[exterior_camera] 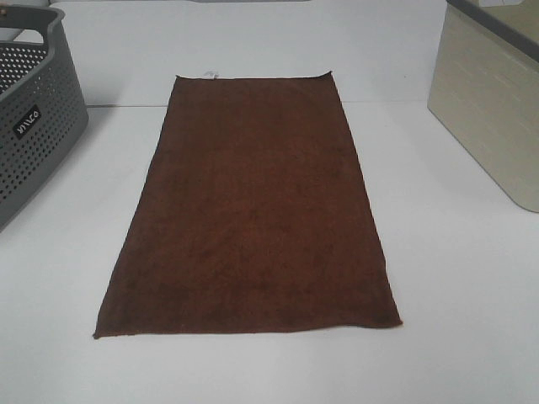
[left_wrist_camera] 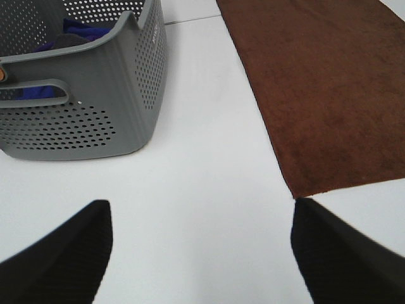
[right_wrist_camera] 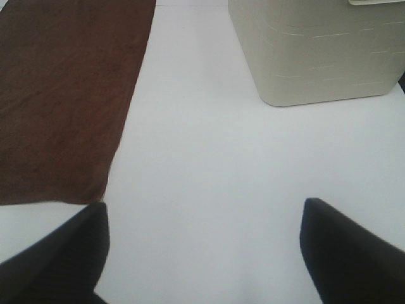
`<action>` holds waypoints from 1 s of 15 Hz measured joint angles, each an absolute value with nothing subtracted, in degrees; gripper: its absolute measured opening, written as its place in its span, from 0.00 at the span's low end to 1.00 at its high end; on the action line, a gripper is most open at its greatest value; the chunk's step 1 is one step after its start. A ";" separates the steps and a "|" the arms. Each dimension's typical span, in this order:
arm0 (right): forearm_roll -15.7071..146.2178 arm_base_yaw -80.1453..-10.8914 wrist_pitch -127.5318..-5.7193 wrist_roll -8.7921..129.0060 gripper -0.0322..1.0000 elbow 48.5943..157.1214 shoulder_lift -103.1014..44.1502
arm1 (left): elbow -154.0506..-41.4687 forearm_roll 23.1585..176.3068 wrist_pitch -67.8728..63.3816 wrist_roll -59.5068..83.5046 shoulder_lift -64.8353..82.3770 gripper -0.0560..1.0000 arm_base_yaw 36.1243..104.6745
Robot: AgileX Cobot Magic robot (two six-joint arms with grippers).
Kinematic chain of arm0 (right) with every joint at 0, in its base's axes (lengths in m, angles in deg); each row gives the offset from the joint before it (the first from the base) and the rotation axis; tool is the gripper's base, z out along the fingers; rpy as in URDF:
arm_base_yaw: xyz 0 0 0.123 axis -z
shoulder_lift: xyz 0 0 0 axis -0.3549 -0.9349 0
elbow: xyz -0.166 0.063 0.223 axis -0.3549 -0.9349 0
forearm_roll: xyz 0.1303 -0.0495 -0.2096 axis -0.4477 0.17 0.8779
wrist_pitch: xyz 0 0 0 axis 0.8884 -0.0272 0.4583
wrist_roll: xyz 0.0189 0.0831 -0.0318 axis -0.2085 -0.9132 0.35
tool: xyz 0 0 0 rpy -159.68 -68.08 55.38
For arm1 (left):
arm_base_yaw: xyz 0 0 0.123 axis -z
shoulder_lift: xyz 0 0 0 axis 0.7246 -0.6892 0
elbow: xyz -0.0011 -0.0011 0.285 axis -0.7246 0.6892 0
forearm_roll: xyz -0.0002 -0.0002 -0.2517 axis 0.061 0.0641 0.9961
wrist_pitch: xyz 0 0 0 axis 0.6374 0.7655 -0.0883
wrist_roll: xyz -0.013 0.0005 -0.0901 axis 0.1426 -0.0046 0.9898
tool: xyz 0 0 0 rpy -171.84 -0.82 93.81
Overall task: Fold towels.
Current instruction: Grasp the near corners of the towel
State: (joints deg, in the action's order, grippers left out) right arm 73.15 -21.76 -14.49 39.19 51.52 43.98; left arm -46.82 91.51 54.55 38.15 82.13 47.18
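One dark reddish-brown towel (exterior_camera: 253,210) lies flat and unfolded on the white table, long side running away from me, with a small white tag (exterior_camera: 212,73) at its far short edge. Neither arm shows in the exterior high view. My left gripper (left_wrist_camera: 202,250) is open and empty above bare table, just off the towel's (left_wrist_camera: 323,88) near left corner. My right gripper (right_wrist_camera: 205,250) is open and empty above bare table, just off the towel's (right_wrist_camera: 63,95) near right corner.
A grey perforated basket (exterior_camera: 34,126) stands at the left edge; in the left wrist view the basket (left_wrist_camera: 95,107) holds purple cloth (left_wrist_camera: 76,31). A cream bin (exterior_camera: 493,109) stands at the right, also in the right wrist view (right_wrist_camera: 316,50).
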 joint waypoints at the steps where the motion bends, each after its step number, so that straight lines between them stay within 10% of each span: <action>1: 73.15 -21.76 -14.49 39.19 0.79 51.52 43.98 | -46.82 91.51 54.55 38.15 82.13 0.76 47.18; 15: 73.15 -21.76 -14.71 39.08 0.79 51.57 42.43 | -47.97 91.56 47.90 39.24 80.41 0.76 47.18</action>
State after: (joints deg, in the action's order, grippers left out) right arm 73.15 -21.76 -14.71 39.08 51.57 42.43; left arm -47.97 91.56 47.90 39.24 80.41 47.18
